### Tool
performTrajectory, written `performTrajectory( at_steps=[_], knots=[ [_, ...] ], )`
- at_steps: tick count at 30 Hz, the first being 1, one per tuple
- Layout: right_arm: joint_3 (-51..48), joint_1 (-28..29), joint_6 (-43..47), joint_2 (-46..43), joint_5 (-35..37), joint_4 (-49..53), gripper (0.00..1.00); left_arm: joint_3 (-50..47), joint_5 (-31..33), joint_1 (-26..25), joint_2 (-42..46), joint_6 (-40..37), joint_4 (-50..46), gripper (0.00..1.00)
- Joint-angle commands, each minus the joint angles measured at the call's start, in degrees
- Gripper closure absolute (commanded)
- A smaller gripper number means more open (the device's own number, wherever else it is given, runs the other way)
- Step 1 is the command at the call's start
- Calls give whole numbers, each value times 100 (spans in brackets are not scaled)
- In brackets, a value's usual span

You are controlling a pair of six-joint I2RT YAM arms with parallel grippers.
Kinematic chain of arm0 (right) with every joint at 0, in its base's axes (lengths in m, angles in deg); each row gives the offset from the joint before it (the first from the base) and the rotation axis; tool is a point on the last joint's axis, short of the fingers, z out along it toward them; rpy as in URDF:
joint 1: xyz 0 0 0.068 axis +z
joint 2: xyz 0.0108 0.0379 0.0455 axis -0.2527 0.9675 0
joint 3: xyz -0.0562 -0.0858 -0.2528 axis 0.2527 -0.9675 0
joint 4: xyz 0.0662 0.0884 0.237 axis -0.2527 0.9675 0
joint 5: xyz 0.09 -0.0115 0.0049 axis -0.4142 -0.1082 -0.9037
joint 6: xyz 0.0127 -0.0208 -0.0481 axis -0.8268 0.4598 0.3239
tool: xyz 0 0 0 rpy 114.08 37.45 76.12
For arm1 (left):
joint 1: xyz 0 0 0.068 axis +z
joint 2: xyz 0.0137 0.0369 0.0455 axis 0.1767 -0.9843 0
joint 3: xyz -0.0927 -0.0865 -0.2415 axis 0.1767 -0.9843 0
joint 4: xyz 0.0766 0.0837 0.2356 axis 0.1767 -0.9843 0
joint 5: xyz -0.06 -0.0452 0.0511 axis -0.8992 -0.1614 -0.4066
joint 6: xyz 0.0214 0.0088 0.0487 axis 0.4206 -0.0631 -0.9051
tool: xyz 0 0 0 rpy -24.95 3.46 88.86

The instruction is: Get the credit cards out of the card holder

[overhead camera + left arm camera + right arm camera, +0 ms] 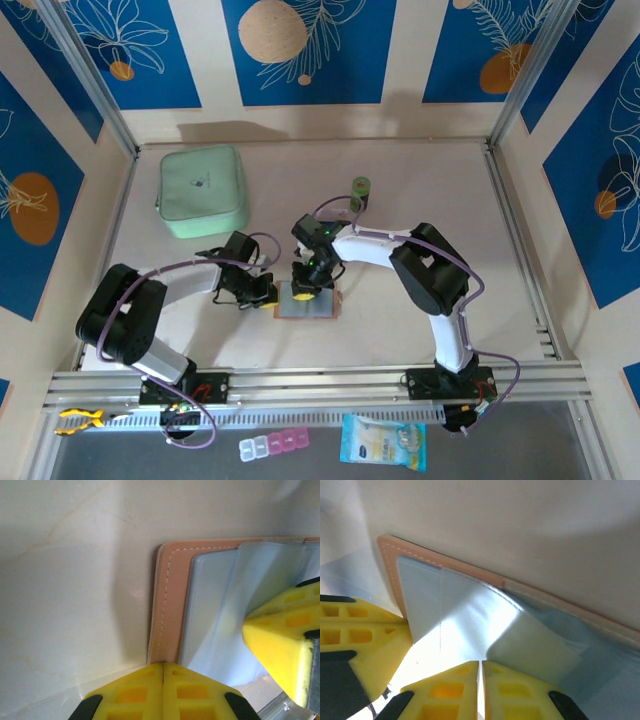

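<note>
Card holder [170, 605] edge touched by clenched left gripper [163, 672]; right gripper [480, 667] slightly open, tips on grey-blue pocket [460, 615].

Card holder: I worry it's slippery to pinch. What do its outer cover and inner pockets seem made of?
Card holder cover: tan, matte, probably leather or faux leather, given the white stitching along its edge. Pockets: grey-blue, glossy, likely thin plastic or coated fabric; they catch bright highlights and buckle.
</note>
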Motion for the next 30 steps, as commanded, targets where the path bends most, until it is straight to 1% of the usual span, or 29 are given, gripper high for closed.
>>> performTrajectory(
  at_steps=[1,4,8,10,13,15,16,18,19,20,22,23,27,30],
  knots=[
    [-32,-32,138,-193,255,404,87,-143,94,71,-118,-83,-139,100],
    [-79,-34,143,-279,-37,99,87,-114,77,71,-101,-69,-136,100],
    [-391,-64,131,-641,-550,-684,87,1,141,71,-9,-80,-144,100],
    [-498,-103,145,-833,-490,-772,84,64,228,70,149,-79,-197,100],
    [-679,-200,221,-1147,-296,-776,77,184,400,71,436,-130,-365,100],
    [-797,-297,292,-1343,-148,-715,72,298,535,80,628,-186,-551,95],
    [-847,-345,354,-1446,-48,-641,65,345,659,79,744,-213,-641,89],
    [-968,-436,469,-1653,148,-535,47,405,932,87,959,-270,-801,72],
    [-1051,-494,526,-1760,246,-493,36,434,1077,88,1065,-303,-868,57],
    [-1135,-563,579,-1871,359,-454,21,458,1217,95,1167,-341,-930,42],
    [-1299,-693,671,-2066,552,-385,2,521,1415,127,1278,-401,-1060,20],
    [-1373,-765,710,-2181,663,-324,1,557,1501,146,1329,-449,-1121,0],
    [-1746,-1041,920,-2701,1178,-254,1,674,2023,158,1445,-622,-1360,0],
    [-2037,-1228,1157,-3147,1963,-184,1,674,2759,167,1589,-816,-1375,0]
  ],
)
